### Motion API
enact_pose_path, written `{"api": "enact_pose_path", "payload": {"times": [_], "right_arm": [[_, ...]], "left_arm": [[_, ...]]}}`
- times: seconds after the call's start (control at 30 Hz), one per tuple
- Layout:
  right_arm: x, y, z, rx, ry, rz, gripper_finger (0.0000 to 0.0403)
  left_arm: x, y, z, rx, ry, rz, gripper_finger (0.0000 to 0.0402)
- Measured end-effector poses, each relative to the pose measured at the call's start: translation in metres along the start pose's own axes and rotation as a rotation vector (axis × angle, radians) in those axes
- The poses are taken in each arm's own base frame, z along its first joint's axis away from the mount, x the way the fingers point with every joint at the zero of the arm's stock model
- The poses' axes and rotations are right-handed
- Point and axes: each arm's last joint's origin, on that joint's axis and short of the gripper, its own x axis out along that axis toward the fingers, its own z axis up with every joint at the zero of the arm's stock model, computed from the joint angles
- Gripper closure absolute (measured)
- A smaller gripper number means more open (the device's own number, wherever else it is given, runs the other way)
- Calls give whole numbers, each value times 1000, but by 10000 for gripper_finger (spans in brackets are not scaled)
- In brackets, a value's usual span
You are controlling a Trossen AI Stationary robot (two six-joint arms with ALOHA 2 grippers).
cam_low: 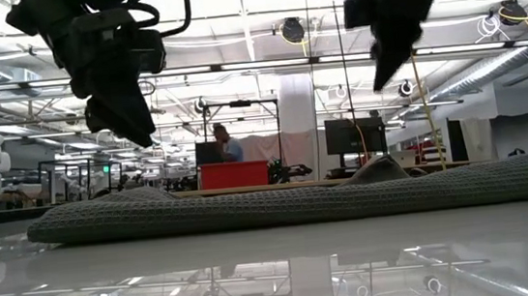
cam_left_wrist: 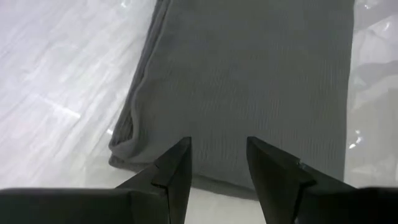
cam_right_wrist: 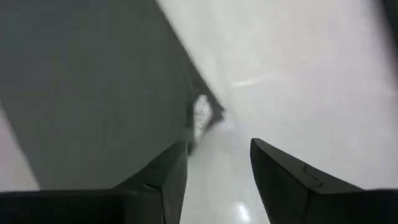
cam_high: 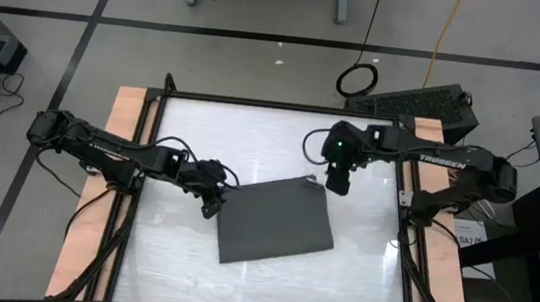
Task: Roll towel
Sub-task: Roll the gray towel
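- The towel lies flat on the counter, folded into a rectangle, nothing rolled yet. Its long axis runs across the counter between your two arms, slightly tilted.
- Your left tool hangs over the towel's far-left corner. In its wrist view the fingers are spread and holding nothing, with the folded short edge directly under them and the rest of the cloth stretching away ahead.
- Your right tool hangs just past the opposite far corner, near the small white tag. Its fingers are spread too, with nothing between them. Mostly bare counter sits under it, with the towel off to one side of the gap.
- In the low view both tools are clear above the cloth, not touching it.
- Left is the closer one: it is already over fabric. Right looks to need a short shift inward before it can pinch an edge, though that wrist view is soft, so I'm not certain how far off the corner it sits.
- Pose: left arm reaches in low and stretched from its side, wrist pitched down. Right arm is bent at the elbow, wrist pointing down at the corner.
- My read: the roll hinges on both tools taking the same edge. At present they sit on adjacent corners.
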Motion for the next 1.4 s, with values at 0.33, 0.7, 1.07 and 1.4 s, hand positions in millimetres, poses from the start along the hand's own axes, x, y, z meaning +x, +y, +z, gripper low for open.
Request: {"api": "enact_pose_path", "payload": {"times": [0.33, 0.7, 1.07, 1.4], "right_arm": [[68, -7, -50, 101, -60, 221, 175], [109, -10, -54, 94, -28, 152, 233], [105, -11, -32, 59, -89, 122, 383], [104, -16, -29, 28, -116, 75, 394]], "left_arm": [[0, -7, -7, -80, 24, -1, 245], [11, 15, -32, -131, 102, 134, 245], [29, 31, -55, -29, 93, 101, 245], [34, 37, -53, 105, 65, 106, 245]]}}
